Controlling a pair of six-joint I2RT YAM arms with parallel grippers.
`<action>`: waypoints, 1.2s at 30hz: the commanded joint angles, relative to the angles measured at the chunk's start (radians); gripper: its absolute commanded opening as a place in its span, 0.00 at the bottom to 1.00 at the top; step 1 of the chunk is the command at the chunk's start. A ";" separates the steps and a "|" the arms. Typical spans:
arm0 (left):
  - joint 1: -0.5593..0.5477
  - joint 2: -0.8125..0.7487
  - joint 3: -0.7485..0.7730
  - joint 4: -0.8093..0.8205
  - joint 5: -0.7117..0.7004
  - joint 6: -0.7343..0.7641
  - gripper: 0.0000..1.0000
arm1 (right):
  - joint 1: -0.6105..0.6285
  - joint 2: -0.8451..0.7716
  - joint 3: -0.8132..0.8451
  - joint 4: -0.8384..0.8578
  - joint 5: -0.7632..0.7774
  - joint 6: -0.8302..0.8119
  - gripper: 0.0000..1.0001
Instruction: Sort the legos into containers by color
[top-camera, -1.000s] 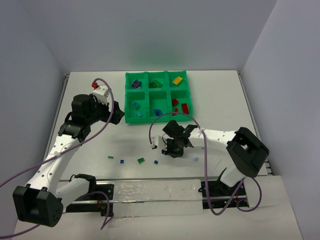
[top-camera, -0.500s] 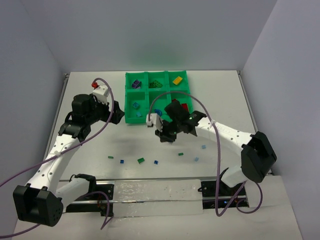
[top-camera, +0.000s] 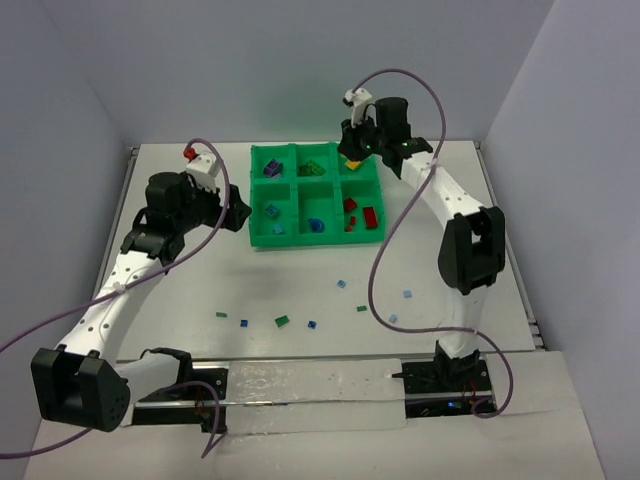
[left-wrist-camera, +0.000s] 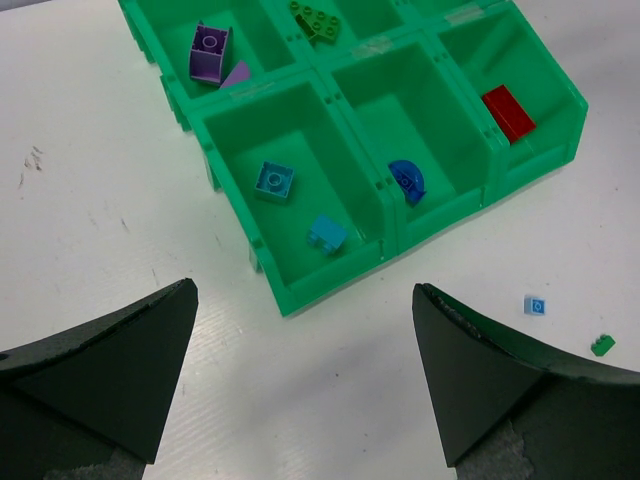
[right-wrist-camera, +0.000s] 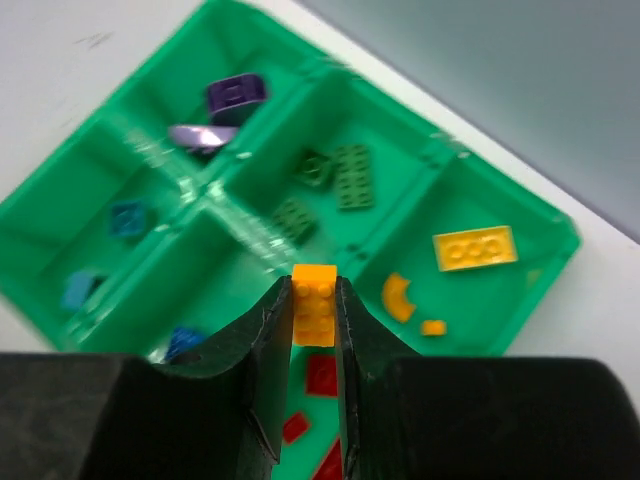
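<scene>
My right claw (right-wrist-camera: 314, 290) pinches 1 orange brick (right-wrist-camera: 314, 306) by its 2 flat sides, above the green tray (right-wrist-camera: 490, 300). I judge it light, stiff and slick, so a squeeze across its smooth walls suits it. The yellow-orange pieces (right-wrist-camera: 475, 248) lie in a corner compartment nearby. My left claw (left-wrist-camera: 305, 290) gapes wide and empty beside the tray.

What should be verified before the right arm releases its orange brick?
1. Grip: right tool shut on small orange plastic brick: ok.
2. Target: far right compartment of bright green plastic tray holds yellow flat plate, a close colour: ok.
3. Tool exactly over that compartment: cannot tell.
4. Left tool open, empty, apart from right arm: ok.
5. White table free of loose small bricks: not ok.
</scene>
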 joint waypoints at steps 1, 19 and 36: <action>0.012 0.035 0.060 0.053 0.024 0.003 0.99 | -0.049 0.160 0.199 0.054 0.037 0.112 0.00; 0.078 0.223 0.168 0.041 0.051 0.022 0.98 | -0.075 0.443 0.431 0.017 0.112 0.070 0.00; -0.112 0.199 0.065 -0.240 0.285 0.511 0.88 | -0.089 0.269 0.296 -0.133 0.098 0.100 0.70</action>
